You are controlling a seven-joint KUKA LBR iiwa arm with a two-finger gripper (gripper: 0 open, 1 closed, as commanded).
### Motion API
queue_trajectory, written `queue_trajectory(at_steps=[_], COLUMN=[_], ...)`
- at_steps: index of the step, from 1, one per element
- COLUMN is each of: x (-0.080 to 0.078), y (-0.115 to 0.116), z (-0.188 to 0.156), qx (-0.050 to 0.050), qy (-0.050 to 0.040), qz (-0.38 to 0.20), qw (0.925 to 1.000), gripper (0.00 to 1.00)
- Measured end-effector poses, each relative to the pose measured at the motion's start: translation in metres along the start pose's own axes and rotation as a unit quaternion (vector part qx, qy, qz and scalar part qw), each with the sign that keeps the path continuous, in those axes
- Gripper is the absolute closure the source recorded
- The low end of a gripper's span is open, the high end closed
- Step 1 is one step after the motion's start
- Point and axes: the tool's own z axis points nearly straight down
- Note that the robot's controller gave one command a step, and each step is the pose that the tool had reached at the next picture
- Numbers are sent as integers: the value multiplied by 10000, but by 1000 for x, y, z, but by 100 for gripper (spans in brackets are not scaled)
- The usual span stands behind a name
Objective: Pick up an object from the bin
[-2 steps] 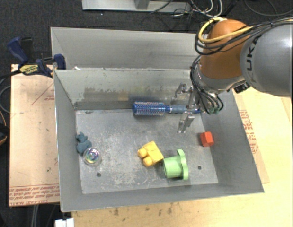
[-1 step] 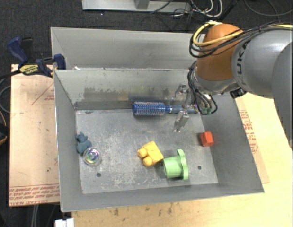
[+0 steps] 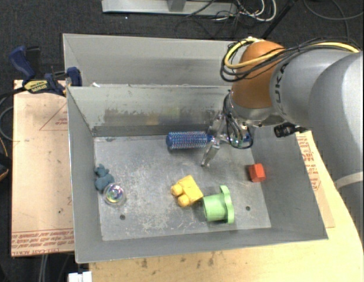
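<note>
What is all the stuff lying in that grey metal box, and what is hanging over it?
blue bristly cylinder: one, blue, on its side along the far wall, mid-bin
small orange-red block: one, orange-red, right part of the floor
yellow knobbed plastic block: one, yellow, middle of the floor toward the near wall
green plastic spool: one, green, right beside the yellow block, on its right
small blue-grey lumpy figure: one, blue-grey, left part of the floor
clear shiny ball: one, see-through, just in front of the figure
grey metal bin: one, grey, holds all of these
robot arm: one, grey with an orange cover, from the right
gripper: one, dark metal, at the blue cylinder's right end
</note>
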Motion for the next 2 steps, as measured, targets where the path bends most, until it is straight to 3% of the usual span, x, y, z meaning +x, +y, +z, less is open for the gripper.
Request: queue_trajectory(at_steps=[1,2], x=[-1,14], y=[0,0], z=[-1,-127], qx=[6,1], qy=[-11,-20], qz=[-17,-87], qw=[10000,10000], gripper=[100,100])
